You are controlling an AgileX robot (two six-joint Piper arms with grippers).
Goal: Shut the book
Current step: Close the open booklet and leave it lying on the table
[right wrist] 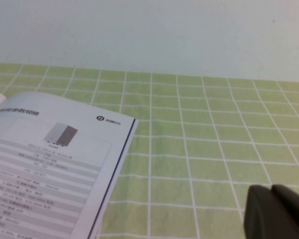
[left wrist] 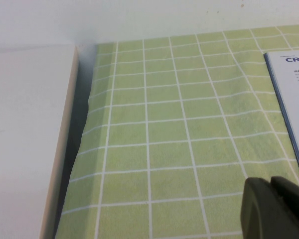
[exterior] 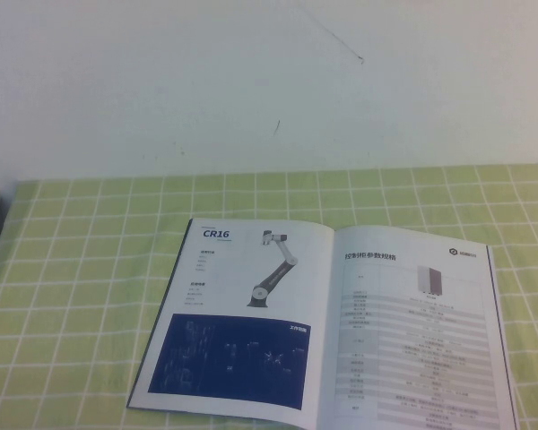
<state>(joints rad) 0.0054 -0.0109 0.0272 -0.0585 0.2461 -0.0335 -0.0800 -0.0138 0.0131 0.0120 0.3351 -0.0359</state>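
High view: the book (exterior: 327, 327) lies open and flat at the tablecloth's (exterior: 81, 269) near edge. Left wrist view adds the left gripper (left wrist: 270, 180), pinched together and empty, off the book's left edge, plus a white slab (left wrist: 30, 139) bordering the cloth. Right wrist view: the right gripper (right wrist: 271, 188), likewise closed on nothing, off the right page.

A tabletop covered by a light green cloth (exterior: 81, 269) with a white grid of squares, lying mostly smooth with slight wrinkles. An open book (exterior: 332, 327) lies flat on the cloth, near and a little right of centre. Its left page shows a robot arm above a dark blue panel, and its right page holds a printed table. At the cloth's left edge sits a white block (left wrist: 25, 144), touching the fabric.
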